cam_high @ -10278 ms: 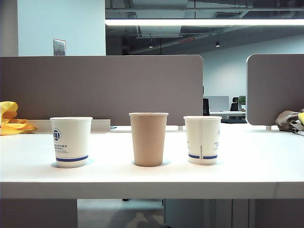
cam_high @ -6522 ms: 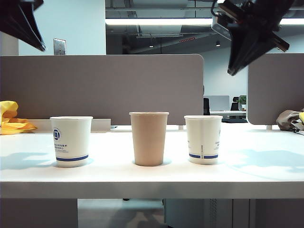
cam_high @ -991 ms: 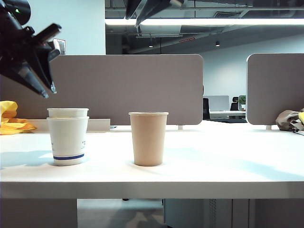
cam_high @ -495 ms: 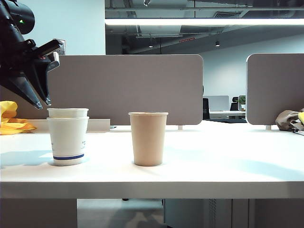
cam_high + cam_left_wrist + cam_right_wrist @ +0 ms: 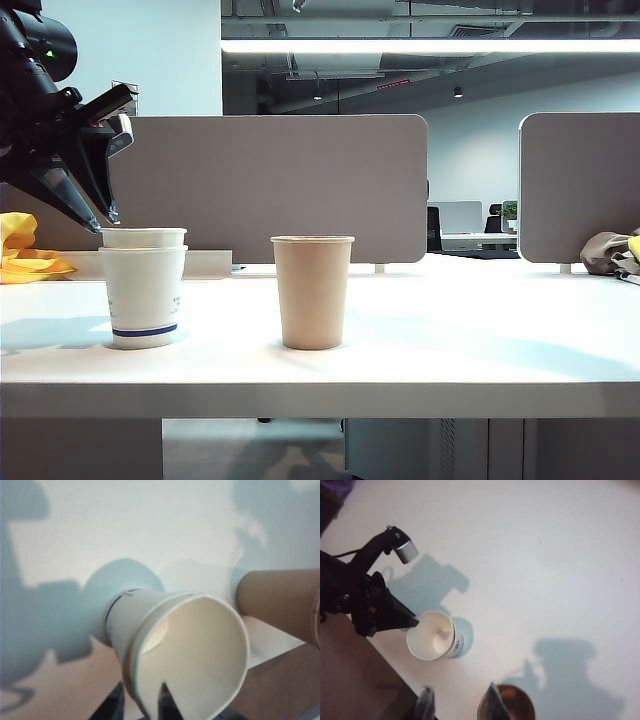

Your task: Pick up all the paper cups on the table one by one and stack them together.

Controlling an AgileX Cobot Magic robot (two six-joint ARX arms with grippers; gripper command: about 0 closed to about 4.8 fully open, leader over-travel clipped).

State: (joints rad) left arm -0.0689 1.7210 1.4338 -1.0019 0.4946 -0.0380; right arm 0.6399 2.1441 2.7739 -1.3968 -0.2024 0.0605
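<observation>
Left gripper (image 5: 100,215) just above the rim of the stacked white cups (image 5: 143,290), fingers parted, nothing held. Right gripper (image 5: 457,702) high over the table (image 5: 480,350), fingers partly open, empty; brown cup (image 5: 312,292) beside its fingertip.

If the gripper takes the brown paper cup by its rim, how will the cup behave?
The brown paper cup is probably light and looks empty. Its thin wall may dent under a firm squeeze. Tall, with a narrower base, it might tip if the right gripper above it nudges it sideways.
</observation>
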